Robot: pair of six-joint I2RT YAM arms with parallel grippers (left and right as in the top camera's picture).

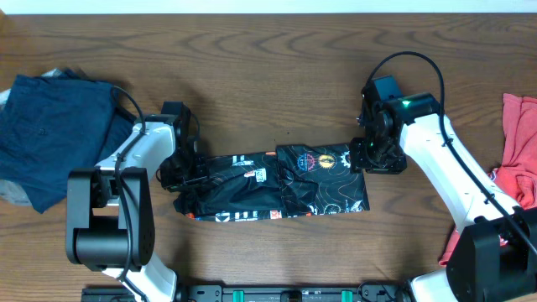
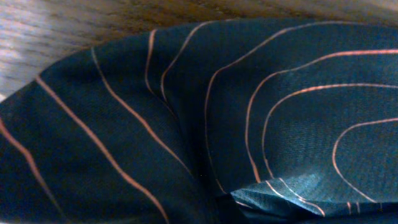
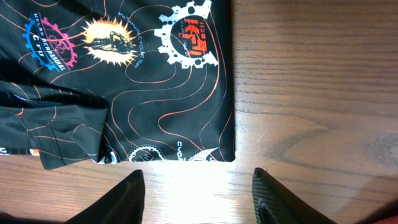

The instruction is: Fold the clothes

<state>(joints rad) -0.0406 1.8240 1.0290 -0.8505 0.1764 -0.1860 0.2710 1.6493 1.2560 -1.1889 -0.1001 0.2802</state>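
Overhead has the black shirt [image 1: 252, 189] folded into a strip on the surface [image 1: 268, 67], right fingers [image 3: 124, 199] spread empty at its right-edge end, probably lining up another fold, while the left fingers [image 1: 186, 174] pinch its left end.

Black shirt [image 1: 277, 184] w/ orange wavy lines, navy garment [image 1: 50, 126], red tee [image 1: 516, 143]

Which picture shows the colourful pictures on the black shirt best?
The right wrist view: the logos are big and sharp there. Overhead they are tiny specks on the black shirt. The left wrist view shows only orange lines, no logos.
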